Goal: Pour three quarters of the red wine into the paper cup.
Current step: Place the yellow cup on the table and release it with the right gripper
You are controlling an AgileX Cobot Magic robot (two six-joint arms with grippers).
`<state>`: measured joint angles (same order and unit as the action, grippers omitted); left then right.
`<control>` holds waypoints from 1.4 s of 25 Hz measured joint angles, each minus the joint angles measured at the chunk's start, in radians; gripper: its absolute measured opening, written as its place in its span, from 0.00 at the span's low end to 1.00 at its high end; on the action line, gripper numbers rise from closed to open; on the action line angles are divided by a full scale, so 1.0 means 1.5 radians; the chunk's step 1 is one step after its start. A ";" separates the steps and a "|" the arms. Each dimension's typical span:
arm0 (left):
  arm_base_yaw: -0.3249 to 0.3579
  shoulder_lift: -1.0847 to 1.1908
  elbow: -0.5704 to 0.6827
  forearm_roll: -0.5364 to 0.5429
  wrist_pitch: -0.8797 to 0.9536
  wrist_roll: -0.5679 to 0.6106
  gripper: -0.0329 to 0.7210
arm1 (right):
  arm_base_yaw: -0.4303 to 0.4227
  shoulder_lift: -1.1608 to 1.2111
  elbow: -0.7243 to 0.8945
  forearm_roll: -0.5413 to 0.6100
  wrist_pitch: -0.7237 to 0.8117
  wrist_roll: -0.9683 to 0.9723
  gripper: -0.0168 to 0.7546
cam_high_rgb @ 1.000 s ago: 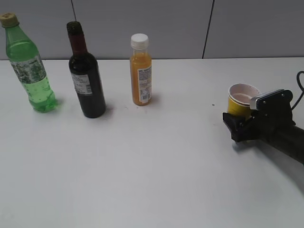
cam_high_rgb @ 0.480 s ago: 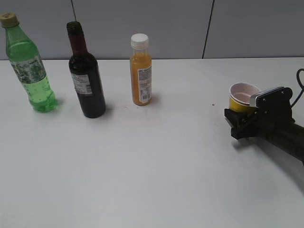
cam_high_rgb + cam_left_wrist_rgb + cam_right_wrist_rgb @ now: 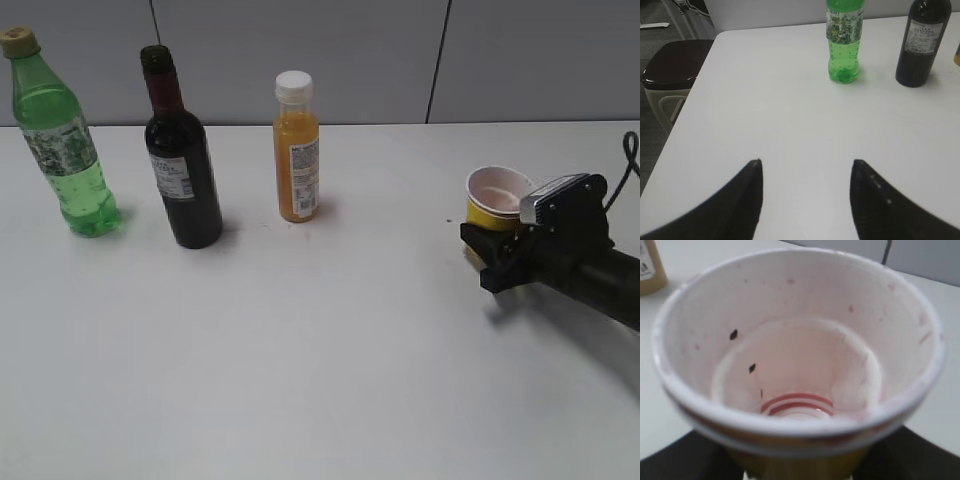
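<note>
The red wine is in a dark green glass bottle (image 3: 185,180) with no cap, upright at the back left; the left wrist view shows it at top right (image 3: 922,45). The yellow paper cup (image 3: 497,195) with a pink-stained white inside sits in my right gripper (image 3: 487,245) at the right, upright. It fills the right wrist view (image 3: 797,355), with the right gripper (image 3: 797,467) shut around its yellow wall. My left gripper (image 3: 806,162) is open and empty over bare table, well short of the bottles; it does not show in the exterior view.
A light green soda bottle (image 3: 62,150) stands left of the wine and shows in the left wrist view (image 3: 843,45). An orange juice bottle (image 3: 297,150) with a white cap stands right of the wine. A dark stool (image 3: 670,65) stands beyond the table's left edge.
My right gripper has moved a little to the left and up in the view, carrying the paper cup. The bottles have not moved.
</note>
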<state>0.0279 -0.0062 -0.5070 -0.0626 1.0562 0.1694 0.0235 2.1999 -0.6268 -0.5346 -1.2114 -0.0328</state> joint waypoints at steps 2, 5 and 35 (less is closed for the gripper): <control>0.000 0.000 0.000 0.000 0.000 0.000 0.61 | 0.000 -0.009 0.000 -0.038 0.000 0.011 0.52; 0.000 0.000 0.000 0.000 0.000 0.000 0.61 | 0.000 -0.018 -0.002 -0.107 0.000 0.035 0.52; 0.000 0.000 0.000 0.000 0.000 0.000 0.61 | 0.164 0.014 -0.183 -0.494 0.000 0.288 0.52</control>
<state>0.0279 -0.0062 -0.5070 -0.0626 1.0562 0.1694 0.2694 2.2205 -0.9012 -1.2751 -1.2114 0.3993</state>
